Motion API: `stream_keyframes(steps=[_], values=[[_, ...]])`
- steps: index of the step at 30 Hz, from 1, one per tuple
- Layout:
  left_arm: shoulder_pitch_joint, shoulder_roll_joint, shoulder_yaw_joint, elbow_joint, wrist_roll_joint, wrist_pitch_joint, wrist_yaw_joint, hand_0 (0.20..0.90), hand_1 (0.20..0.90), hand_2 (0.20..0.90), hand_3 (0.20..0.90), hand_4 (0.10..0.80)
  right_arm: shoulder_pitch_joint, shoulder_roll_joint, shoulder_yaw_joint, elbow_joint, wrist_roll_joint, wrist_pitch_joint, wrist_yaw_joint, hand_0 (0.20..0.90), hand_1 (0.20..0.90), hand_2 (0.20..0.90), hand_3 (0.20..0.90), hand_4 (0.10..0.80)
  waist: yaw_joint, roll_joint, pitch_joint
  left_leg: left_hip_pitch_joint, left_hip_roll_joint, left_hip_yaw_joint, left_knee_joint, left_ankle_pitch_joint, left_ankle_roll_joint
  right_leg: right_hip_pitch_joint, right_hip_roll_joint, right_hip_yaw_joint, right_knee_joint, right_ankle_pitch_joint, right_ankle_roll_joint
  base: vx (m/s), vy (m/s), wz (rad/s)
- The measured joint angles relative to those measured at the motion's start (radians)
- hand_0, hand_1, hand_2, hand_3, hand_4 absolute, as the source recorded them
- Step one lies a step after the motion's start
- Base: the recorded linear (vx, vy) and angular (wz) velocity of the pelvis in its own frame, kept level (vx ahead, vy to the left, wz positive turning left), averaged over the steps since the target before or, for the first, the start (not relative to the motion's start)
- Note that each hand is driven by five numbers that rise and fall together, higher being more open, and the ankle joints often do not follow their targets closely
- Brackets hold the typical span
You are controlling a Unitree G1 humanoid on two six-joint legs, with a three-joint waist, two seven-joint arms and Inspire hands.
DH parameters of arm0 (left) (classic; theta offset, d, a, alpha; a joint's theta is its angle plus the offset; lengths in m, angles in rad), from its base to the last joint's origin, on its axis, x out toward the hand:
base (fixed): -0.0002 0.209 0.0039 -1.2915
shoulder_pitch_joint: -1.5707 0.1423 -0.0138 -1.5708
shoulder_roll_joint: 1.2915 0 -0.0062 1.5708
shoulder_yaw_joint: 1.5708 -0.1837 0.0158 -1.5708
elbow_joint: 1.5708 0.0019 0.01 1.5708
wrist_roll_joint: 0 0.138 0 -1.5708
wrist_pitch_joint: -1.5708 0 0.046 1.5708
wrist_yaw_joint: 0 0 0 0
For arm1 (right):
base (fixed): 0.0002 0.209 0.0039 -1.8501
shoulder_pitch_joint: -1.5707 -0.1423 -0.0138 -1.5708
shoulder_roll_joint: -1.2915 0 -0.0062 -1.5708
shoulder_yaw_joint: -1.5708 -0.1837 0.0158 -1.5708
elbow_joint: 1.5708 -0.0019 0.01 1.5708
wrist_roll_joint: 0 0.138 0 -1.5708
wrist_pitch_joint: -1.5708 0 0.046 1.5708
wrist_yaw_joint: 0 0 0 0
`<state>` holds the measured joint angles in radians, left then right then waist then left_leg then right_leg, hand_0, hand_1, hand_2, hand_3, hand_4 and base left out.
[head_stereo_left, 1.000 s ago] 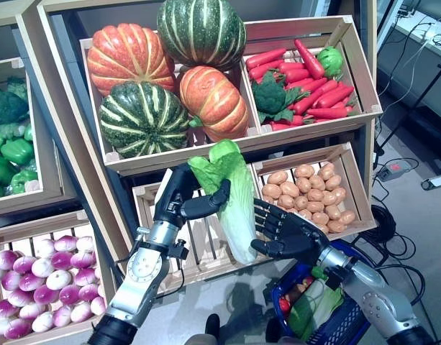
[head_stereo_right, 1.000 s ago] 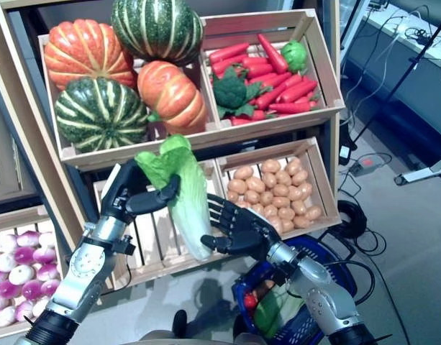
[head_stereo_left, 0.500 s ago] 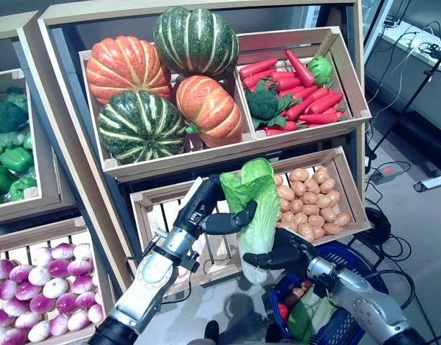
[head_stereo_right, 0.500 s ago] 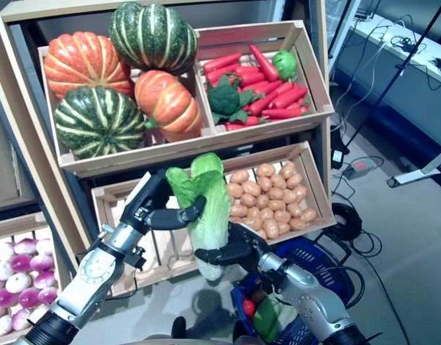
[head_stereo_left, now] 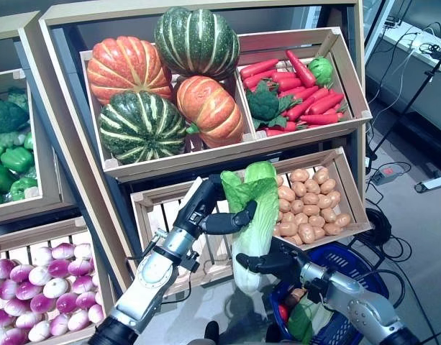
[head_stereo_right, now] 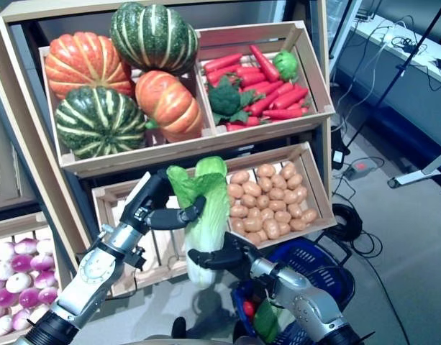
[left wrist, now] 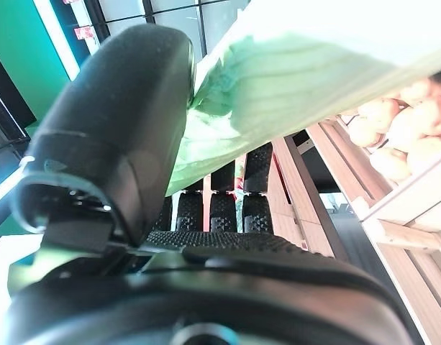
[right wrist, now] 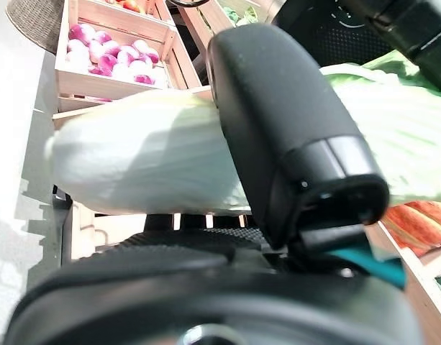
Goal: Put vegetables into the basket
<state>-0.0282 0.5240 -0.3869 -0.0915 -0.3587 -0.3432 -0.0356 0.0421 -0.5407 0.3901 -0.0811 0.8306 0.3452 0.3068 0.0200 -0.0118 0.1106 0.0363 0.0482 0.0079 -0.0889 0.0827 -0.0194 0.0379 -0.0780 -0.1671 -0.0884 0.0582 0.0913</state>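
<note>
A long Chinese cabbage (head_stereo_left: pixel 257 208) with green leaves and a white base hangs upright in front of the stand's lower crates. My left hand (head_stereo_left: pixel 206 208) is shut on its leafy upper part, with the thumb (left wrist: pixel 119 144) pressed over the leaves (left wrist: pixel 314 65). My right hand (head_stereo_left: pixel 274 262) is closing on its white lower end, with the thumb (right wrist: pixel 278 122) across the pale base (right wrist: pixel 134 158). The blue basket (head_stereo_left: pixel 349 259) stands on the floor below and to the right of the cabbage. It holds green and red vegetables (head_stereo_left: pixel 299 316).
The wooden stand (head_stereo_left: pixel 227 147) with its crates rises close behind the cabbage. The potato crate's front edge (head_stereo_left: pixel 335 233) is just right of it. Cables (head_stereo_left: pixel 389 237) lie on the floor to the right of the basket.
The cabbage has moved right, in front of the potato crate. My right hand, open beside it a second ago, has slid down and is closing on its white base. The camera has shifted too.
</note>
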Motion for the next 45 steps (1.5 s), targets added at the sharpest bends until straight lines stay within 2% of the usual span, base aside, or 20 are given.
stream_keyframes(steps=[2, 3, 4, 5, 11, 17, 20, 22, 27, 29, 32, 37, 39, 42, 45], values=[[0.003, 0.0, 0.0, -0.001, 0.001, 0.0, 0.0, 0.3, 0.3, 0.3, 0.3, 0.4, 0.0, 0.001, 0.0, 0.001, 0.0, 0.001, -0.001, 0.3, 0.3, 0.3, 0.3, 0.4, 0.0, -0.001, -0.002, 0.0, 0.0, 0.0, 0.0, 0.0, 0.0, 0.0, 0.0, 0.0, 0.0, 0.0, 0.0, 0.016, 0.0, 0.0], [0.006, 0.0, 0.0, -0.001, 0.001, 0.0, 0.005, 0.448, 0.448, 0.448, 0.448, 0.499, 0.001, 0.001, 0.0, 0.001, 0.0, 0.001, -0.001, 0.3, 0.3, 0.3, 0.3, 0.4, 0.0, 0.0, -0.003, 0.0, 0.0, 0.0, 0.0, 0.0, 0.0, 0.0, 0.0, 0.0, 0.0, 0.0, 0.0, 0.037, -0.007, 0.0], [0.011, 0.0, 0.0, -0.002, 0.001, 0.0, 0.011, 0.768, 0.768, 0.768, 0.768, 0.712, 0.002, 0.002, 0.0, 0.001, 0.0, 0.001, -0.002, 0.3, 0.3, 0.3, 0.3, 0.4, -0.001, 0.0, -0.005, 0.0, 0.0, 0.0, 0.0, 0.0, 0.0, 0.0, 0.0, 0.0, 0.0, 0.0, 0.0, 0.038, -0.012, -0.01], [0.019, -0.001, 0.0, -0.007, 0.001, 0.0, 0.02, 0.9, 0.9, 0.9, 0.9, 0.8, 0.005, 0.002, 0.0, 0.001, 0.0, 0.001, -0.004, 0.3, 0.3, 0.3, 0.3, 0.4, -0.001, -0.001, -0.007, 0.0, 0.0, 0.0, 0.0, -0.001, 0.0, 0.0, 0.0, 0.0, 0.0, 0.0, 0.0, 0.04, -0.018, -0.01], [0.079, -0.005, 0.017, -0.027, 0.016, 0.001, 0.062, 0.9, 0.9, 0.9, 0.9, 0.8, 0.078, 0.027, -0.031, 0.015, 0.001, -0.001, -0.086, 0.3, 0.3, 0.3, 0.3, 0.4, -0.001, -0.001, -0.018, -0.004, 0.0, 0.0, 0.0, -0.004, 0.002, -0.005, 0.0, 0.001, 0.0, -0.001, -0.001, -0.025, -0.024, 0.0], [0.145, -0.005, 0.128, -0.029, 0.065, 0.004, 0.088, 0.9, 0.9, 0.9, 0.9, 0.8, 0.208, 0.084, -0.152, 0.072, 0.045, -0.058, -0.243, 0.3, 0.3, 0.3, 0.3, 0.4, -0.004, -0.001, -0.019, -0.035, 0.002, 0.009, 0.0, -0.008, 0.001, -0.045, 0.002, 0.014, 0.003, -0.003, -0.005, -0.077, -0.042, -0.06], [0.192, -0.003, 0.202, -0.028, 0.067, 0.014, 0.096, 0.9, 0.9, 0.9, 0.9, 0.8, 0.281, 0.099, -0.244, 0.108, 0.091, -0.133, -0.329, 0.3, 0.3, 0.3, 0.3, 0.4, -0.008, -0.001, -0.018, -0.055, 0.001, 0.024, 0.0, -0.004, 0.002, -0.068, 0.001, 0.026, 0.0, 0.006, 0.002, -0.12, -0.044, -0.12], [0.199, -0.003, 0.208, -0.028, 0.054, 0.018, 0.094, 0.9, 0.9, 0.9, 0.9, 0.8, 0.306, 0.132, -0.292, 0.137, 0.127, -0.198, -0.382, 0.3, 0.3, 0.3, 0.3, 0.4, -0.012, 0.0, -0.018, -0.071, 0.001, 0.027, 0.0, -0.003, 0.002, -0.084, 0.002, 0.028, 0.0, 0.006, 0.002, -0.14, -0.061, -0.03], [0.198, -0.003, 0.194, -0.028, -0.011, 0.06, 0.066, 0.9, 0.9, 0.9, 0.9, 0.8, 0.296, 0.175, -0.308, 0.176, 0.132, -0.341, -0.469, 0.3, 0.3, 0.3, 0.3, 0.4, -0.039, 0.007, 0.011, -0.092, 0.002, 0.038, 0.0, -0.002, 0.0, -0.114, 0.004, 0.038, 0.0, 0.009, 0.004, -0.129, -0.049, -0.07], [0.187, -0.003, 0.194, -0.027, -0.022, 0.07, 0.069, 0.9, 0.9, 0.9, 0.9, 0.8, 0.26, 0.198, -0.31, 0.22, 0.16, -0.415, -0.521, 0.3, 0.3, 0.3, 0.3, 0.4, -0.043, 0.013, 0.045, -0.111, 0.003, 0.052, 0.0, -0.001, 0.0, -0.139, 0.005, 0.05, 0.0, 0.018, 0.002, -0.145, -0.035, -0.18], [0.168, -0.003, 0.19, -0.027, -0.029, 0.076, 0.072, 0.9, 0.9, 0.9, 0.9, 0.8, 0.216, 0.215, -0.312, 0.286, 0.203, -0.475, -0.574, 0.3, 0.3, 0.3, 0.3, 0.4, -0.055, 0.021, 0.098, -0.126, 0.004, 0.052, 0.0, 0.008, -0.002, -0.154, 0.006, 0.051, 0.0, 0.024, 0.0, -0.163, -0.037, -0.02], [0.093, -0.003, 0.138, -0.027, -0.028, 0.078, 0.092, 0.9, 0.9, 0.9, 0.9, 0.8, 0.13, 0.253, -0.346, 0.359, 0.241, -0.584, -0.694, 0.3, 0.3, 0.3, 0.3, 0.4, -0.058, 0.045, 0.206, -0.164, 0.005, 0.054, 0.001, 0.017, -0.004, -0.194, 0.009, 0.052, 0.0, 0.035, -0.003, -0.133, -0.021, -0.02], [0.065, -0.004, 0.116, -0.023, -0.029, 0.078, 0.099, 0.9, 0.9, 0.9, 0.9, 0.8, 0.105, 0.258, -0.346, 0.374, 0.254, -0.626, -0.704, 0.3, 0.3, 0.3, 0.3, 0.4, -0.058, 0.05, 0.217, -0.189, 0.006, 0.055, 0.002, 0.019, -0.005, -0.219, 0.01, 0.052, 0.001, 0.04, -0.005, -0.099, -0.018, -0.03], [-0.002, -0.005, 0.094, -0.014, -0.05, 0.076, 0.101, 0.9, 0.9, 0.9, 0.9, 0.8, 0.046, 0.266, -0.345, 0.394, 0.315, -0.657, -0.71, 0.3, 0.3, 0.3, 0.3, 0.4, -0.058, 0.049, 0.277, -0.193, 0.008, 0.055, 0.007, 0.021, -0.007, -0.221, 0.013, 0.051, 0.001, 0.044, -0.008, -0.15, -0.03, 0.0], [-0.068, -0.041, 0.075, -0.002, -0.161, 0.07, 0.064, 0.9, 0.9, 0.9, 0.9, 0.8, -0.032, 0.278, -0.344, 0.455, 0.397, -0.681, -0.708, 0.3, 0.3, 0.3, 0.3, 0.4, -0.054, 0.047, 0.314, -0.249, 0.008, 0.051, 0.034, 0.02, -0.007, -0.266, 0.017, 0.045, 0.012, 0.048, -0.011, -0.164, -0.042, 0.08]])
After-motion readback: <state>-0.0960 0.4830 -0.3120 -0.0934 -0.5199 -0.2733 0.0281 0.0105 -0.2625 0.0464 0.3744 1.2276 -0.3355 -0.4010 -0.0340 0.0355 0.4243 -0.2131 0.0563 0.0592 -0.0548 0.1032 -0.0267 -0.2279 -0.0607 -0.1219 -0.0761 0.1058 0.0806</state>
